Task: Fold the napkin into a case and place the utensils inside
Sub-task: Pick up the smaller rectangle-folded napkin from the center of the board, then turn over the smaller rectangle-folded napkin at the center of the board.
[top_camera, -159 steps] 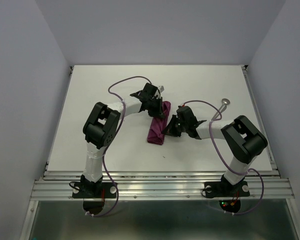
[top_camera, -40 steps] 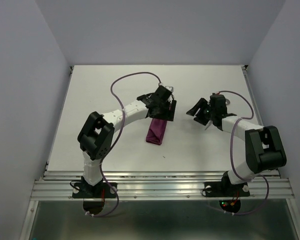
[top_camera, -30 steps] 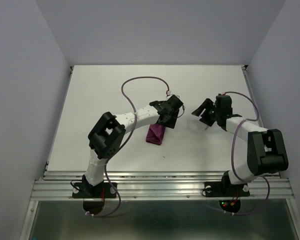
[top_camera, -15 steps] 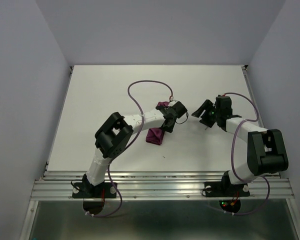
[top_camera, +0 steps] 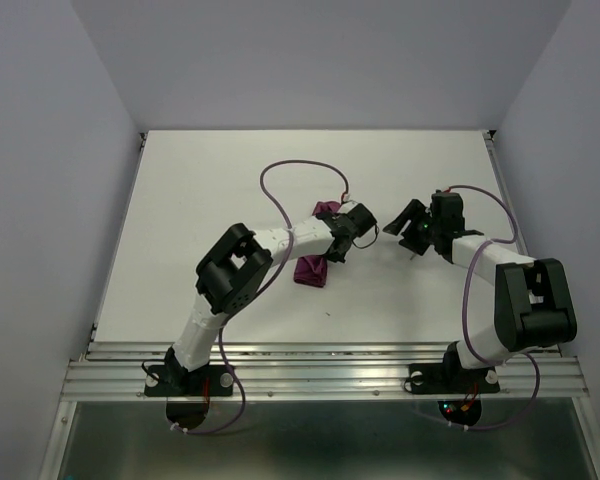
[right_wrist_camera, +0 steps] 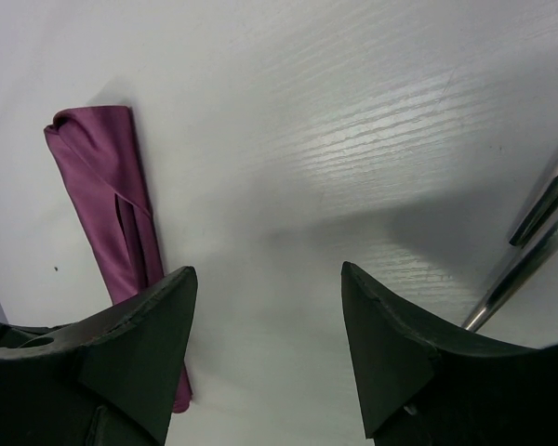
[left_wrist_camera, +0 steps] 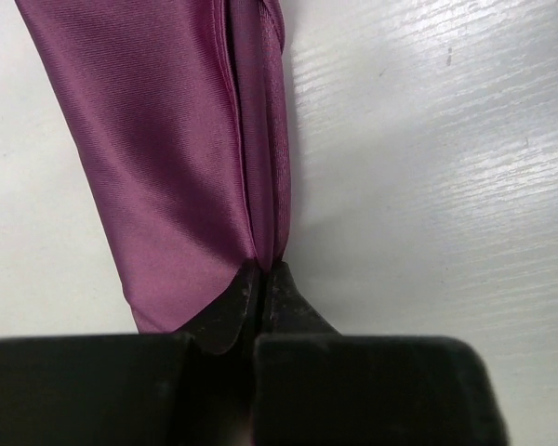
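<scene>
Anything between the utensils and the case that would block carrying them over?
Nothing visible: the table between the utensils and the case is bare. The left gripper is shut on one long side of the case, which may crowd insertion from that side.

Reads as a robotics lab test cell. Plain white table boxed in on three sides by pale grey walls. Aluminium extrusion rail along the near edge, with two arm bases bolted on. Purple cables looped loose over the arms; small green indicator light below the rail.
</scene>
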You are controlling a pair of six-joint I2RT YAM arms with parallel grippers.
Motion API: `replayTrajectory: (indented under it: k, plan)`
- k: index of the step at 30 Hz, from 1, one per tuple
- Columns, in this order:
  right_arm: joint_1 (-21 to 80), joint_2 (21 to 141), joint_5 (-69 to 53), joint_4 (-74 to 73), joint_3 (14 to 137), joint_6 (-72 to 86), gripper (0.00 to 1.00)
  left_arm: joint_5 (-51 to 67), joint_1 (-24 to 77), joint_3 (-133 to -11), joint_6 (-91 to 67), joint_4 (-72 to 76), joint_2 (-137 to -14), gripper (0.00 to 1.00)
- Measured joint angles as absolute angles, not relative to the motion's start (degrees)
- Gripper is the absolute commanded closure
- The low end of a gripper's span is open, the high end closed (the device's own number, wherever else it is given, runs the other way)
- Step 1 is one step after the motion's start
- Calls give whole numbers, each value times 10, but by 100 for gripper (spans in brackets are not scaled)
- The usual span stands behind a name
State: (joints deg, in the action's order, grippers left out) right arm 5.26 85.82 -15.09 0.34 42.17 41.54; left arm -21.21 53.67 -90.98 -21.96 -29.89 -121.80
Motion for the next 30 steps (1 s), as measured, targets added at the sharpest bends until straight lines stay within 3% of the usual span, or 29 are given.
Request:
replayTrajectory:
  k: [8,30]
  plan:
    - [53,843,-150,0,422,415,31,-174,535,-920,-181,-290,-1222,100]
    - [48,677,-52,-73,424,403,32,279,467,-916,-136,-185,-1183,100]
